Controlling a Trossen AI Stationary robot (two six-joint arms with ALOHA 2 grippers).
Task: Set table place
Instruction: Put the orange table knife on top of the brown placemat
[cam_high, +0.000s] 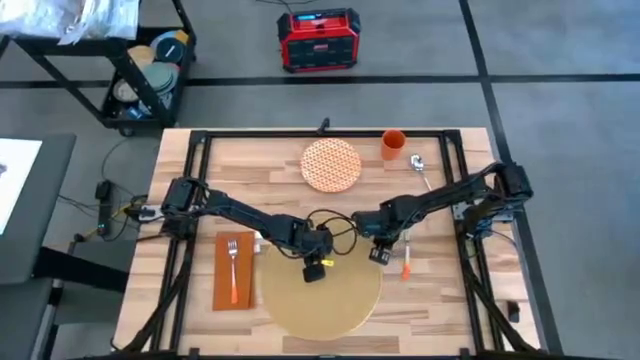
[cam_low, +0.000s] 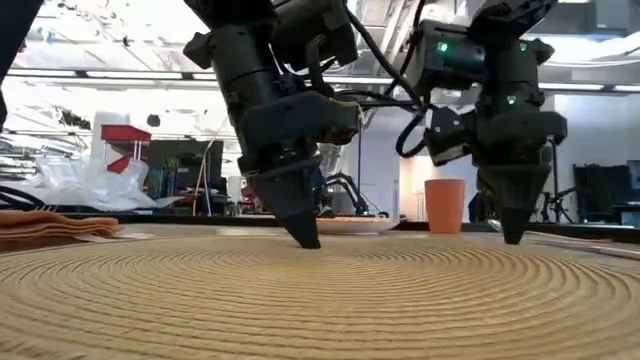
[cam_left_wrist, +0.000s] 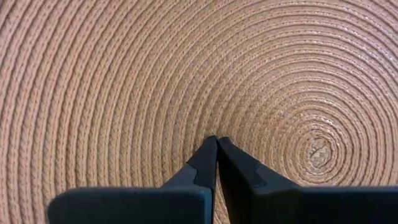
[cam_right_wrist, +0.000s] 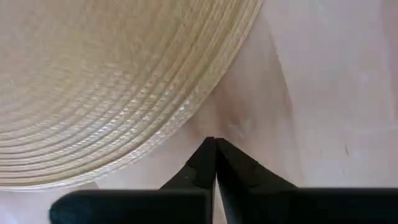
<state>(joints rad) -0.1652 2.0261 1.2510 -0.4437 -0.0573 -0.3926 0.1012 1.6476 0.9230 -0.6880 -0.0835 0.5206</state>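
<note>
While the placemat (cam_high: 320, 295) lies flat on the counter (cam_high: 455, 290), setting is partly done. Left pincer (cam_left_wrist: 217, 139), pressed shut and empty, touches the mat near its centre. Right pincer (cam_right_wrist: 214, 141), shut and empty, sits just off the mat's edge. Napkin with fork (cam_high: 232, 270) lies beside the mat; plate (cam_high: 331, 164), cup (cam_high: 393, 145), spoon (cam_high: 421, 169) remain well beyond both pincers.

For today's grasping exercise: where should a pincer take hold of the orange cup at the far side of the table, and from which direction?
Take the orange cup by its rim, coming straight down from above. It stands upright with its mouth open upward, so one finger could probably slip inside the wall and one outside. The right pincer is nearer to it.
</note>
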